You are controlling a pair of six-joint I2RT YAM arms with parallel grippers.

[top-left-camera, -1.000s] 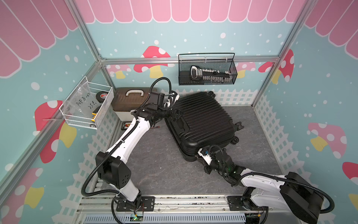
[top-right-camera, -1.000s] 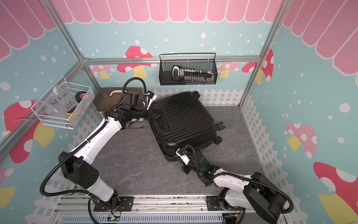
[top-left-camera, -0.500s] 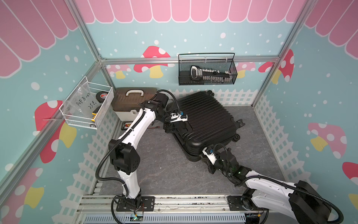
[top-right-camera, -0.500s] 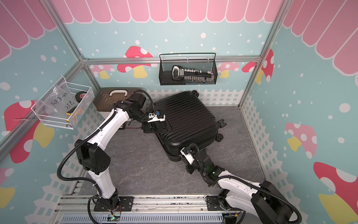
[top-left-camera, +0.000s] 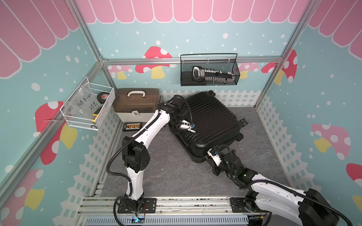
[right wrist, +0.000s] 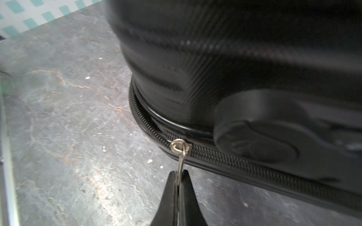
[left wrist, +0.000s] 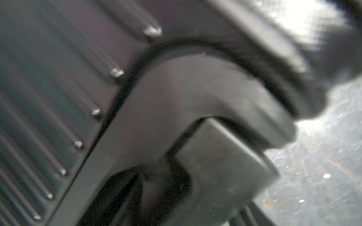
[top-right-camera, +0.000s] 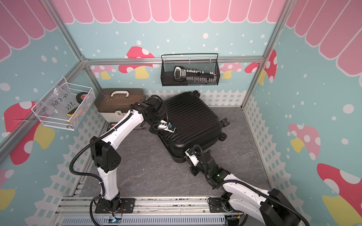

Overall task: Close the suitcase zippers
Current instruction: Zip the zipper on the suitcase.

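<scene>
Grey stone-patterned flooring [top-left-camera: 166, 176] covers the bottom of a booth with teal walls printed with mushrooms. On it, toward the back and right of centre, the suitcase [top-left-camera: 209, 121] lies flat and turned at an angle, shown in both top views [top-right-camera: 188, 119]. Its shell is black and hard with close parallel ribs running along the upper face, and the corners are rounded and smooth. Small black wheels [top-left-camera: 243, 122] stick out from the end that faces the right wall.

In the right wrist view the zippers [right wrist: 244, 162] appear as a black toothed track along the seam near a rounded black fitting. On one side of the silver slider the teeth are joined; on the other side the two rows part around the corner. The right gripper [right wrist: 178, 176] has its jaws pinched tight on the thin metal pull [right wrist: 181, 156] hanging from that slider, at the near corner of the case [top-left-camera: 208, 154].

The left gripper [top-left-camera: 177, 127] is at the case's left edge. Its wrist view is blurred and shows only ribbed shell and a curved black part, but its jaws stand partly open.

Left of the case stands a brown-lidded box [top-left-camera: 135, 101]. A white wire basket [top-left-camera: 90, 109] hangs on the left wall and a black mesh basket [top-left-camera: 209, 72] on the back wall.
</scene>
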